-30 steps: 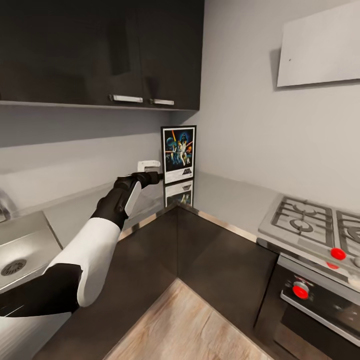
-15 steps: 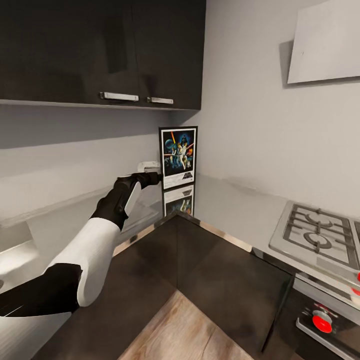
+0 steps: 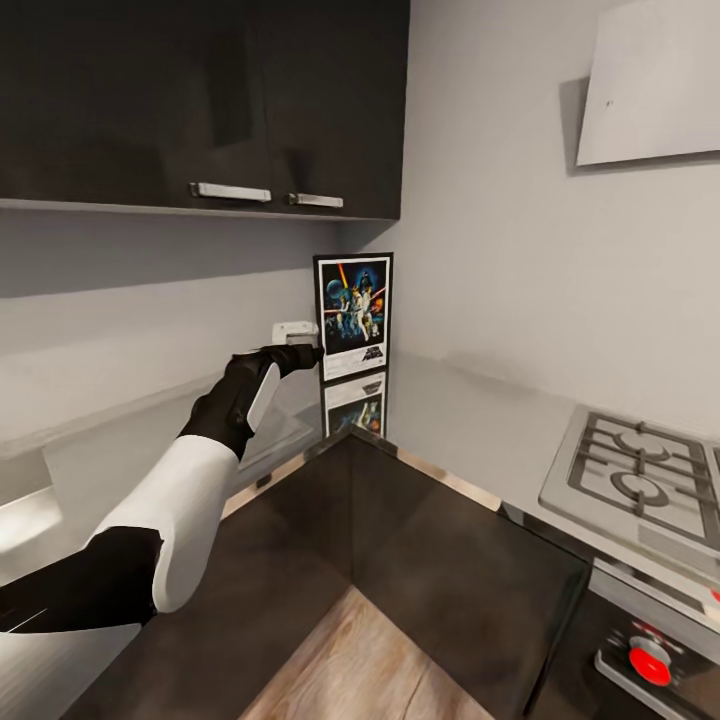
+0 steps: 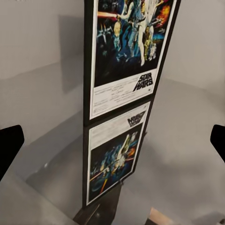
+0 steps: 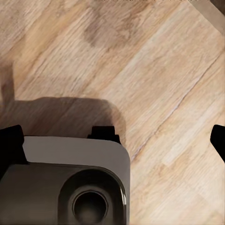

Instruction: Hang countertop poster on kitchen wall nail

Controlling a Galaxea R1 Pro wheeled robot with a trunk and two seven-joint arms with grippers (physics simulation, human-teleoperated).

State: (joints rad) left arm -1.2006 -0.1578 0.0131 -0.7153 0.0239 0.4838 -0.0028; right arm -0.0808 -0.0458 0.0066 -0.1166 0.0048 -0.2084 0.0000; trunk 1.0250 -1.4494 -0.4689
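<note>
The poster [image 3: 353, 315] stands upright in the corner of the pale grey kitchen countertop [image 3: 470, 410], leaning on the wall, with its mirror image on the worktop below. In the left wrist view the poster [image 4: 126, 51] is straight ahead, black "STAR WARS" lettering readable. My left gripper [image 3: 306, 355] hovers just above the worktop by the poster's lower left edge. It is open, with its fingertips [image 4: 9, 145] spread wide and nothing held. A tiny dark dot, the wall nail [image 3: 608, 103], sits on the pale panel high at the right. My right gripper [image 5: 112, 140] is open over the wooden floor.
Dark upper cabinets [image 3: 200, 100] hang above my left arm. A steel gas hob [image 3: 640, 480] lies on the right, with an oven front and red knob [image 3: 650, 665] below. A white piece forms part of the left gripper. Dark cabinet fronts [image 3: 400, 540] form a corner above the wooden floor [image 3: 370, 660].
The head view has swung: the sink has slid out at the left and the hob has shifted right. My left gripper stays by the poster's lower left edge.
</note>
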